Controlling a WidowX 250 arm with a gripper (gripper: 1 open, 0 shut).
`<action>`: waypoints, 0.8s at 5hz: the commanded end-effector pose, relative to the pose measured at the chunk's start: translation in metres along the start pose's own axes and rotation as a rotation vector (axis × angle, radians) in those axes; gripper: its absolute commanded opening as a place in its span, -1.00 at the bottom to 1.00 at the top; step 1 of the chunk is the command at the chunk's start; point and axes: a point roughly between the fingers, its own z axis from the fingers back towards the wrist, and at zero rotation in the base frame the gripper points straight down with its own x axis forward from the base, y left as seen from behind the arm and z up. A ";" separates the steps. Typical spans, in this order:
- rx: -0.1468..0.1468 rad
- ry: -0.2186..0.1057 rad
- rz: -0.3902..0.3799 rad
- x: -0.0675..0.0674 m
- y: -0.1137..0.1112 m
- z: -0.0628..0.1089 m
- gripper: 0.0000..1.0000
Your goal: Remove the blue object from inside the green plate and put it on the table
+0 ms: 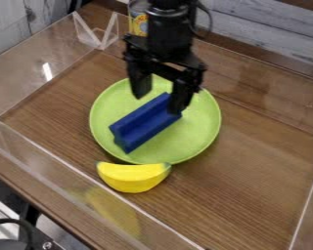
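The blue object [144, 124] lies diagonally inside the green plate [199, 137], its stepped top facing up. My gripper [160, 93] hangs just above the block's upper right end, fingers pointing down and spread wide with nothing between them. One dark finger [183, 98] stands over the block's far end, the other [137, 82] over the plate's back rim. The brown wooden table [250, 176] carries the plate near its middle.
A yellow banana-shaped toy [133, 176] rests on the wood just in front of the plate. Clear acrylic walls [28, 166] border the tabletop on all sides. Bare wood lies to the right and left of the plate.
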 end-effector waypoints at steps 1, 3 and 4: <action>-0.001 -0.062 -0.025 -0.002 0.013 0.006 1.00; -0.021 -0.076 -0.045 -0.008 0.016 -0.001 1.00; -0.033 -0.074 -0.052 -0.009 0.014 -0.004 1.00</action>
